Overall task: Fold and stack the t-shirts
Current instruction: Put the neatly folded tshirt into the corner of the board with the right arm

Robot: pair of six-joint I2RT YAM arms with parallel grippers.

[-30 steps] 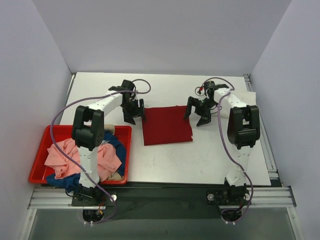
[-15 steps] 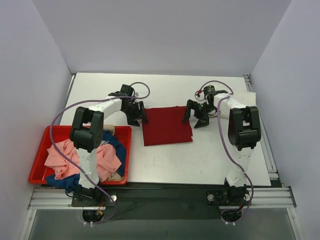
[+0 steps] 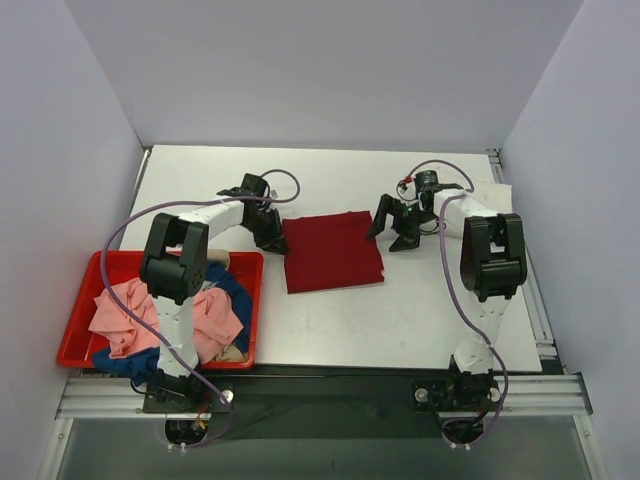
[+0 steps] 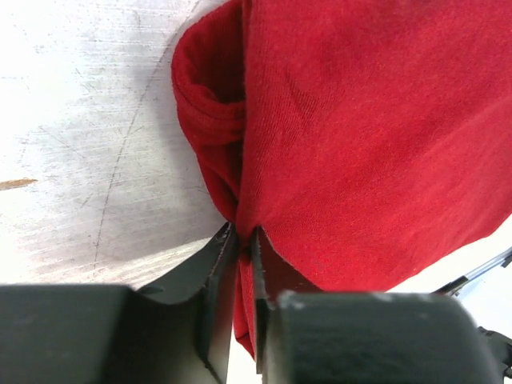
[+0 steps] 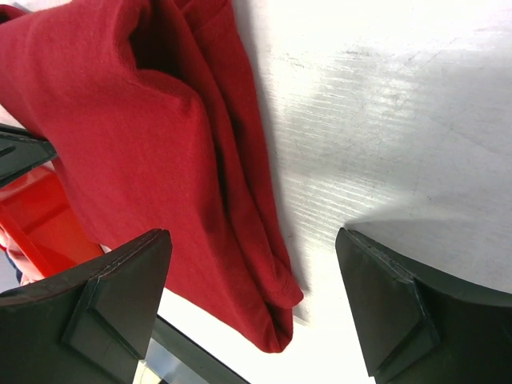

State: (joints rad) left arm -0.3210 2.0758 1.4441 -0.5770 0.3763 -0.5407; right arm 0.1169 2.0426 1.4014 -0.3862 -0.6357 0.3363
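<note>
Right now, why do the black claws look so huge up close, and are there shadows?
Left wrist view: the left gripper sits by the lens, so it looms large and dark; the weave of the dark red t-shirt looks sharp. Right wrist view: the right gripper throws a shadow on the table. Top view: even light, no glare.

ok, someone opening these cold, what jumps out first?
The dark red t-shirt, folded flat in the middle of the table, with the left gripper pinched shut on its left edge and the right gripper open wide over its right edge. Next, the red bin at the near left, heaped with a pink t-shirt and a blue t-shirt.
</note>
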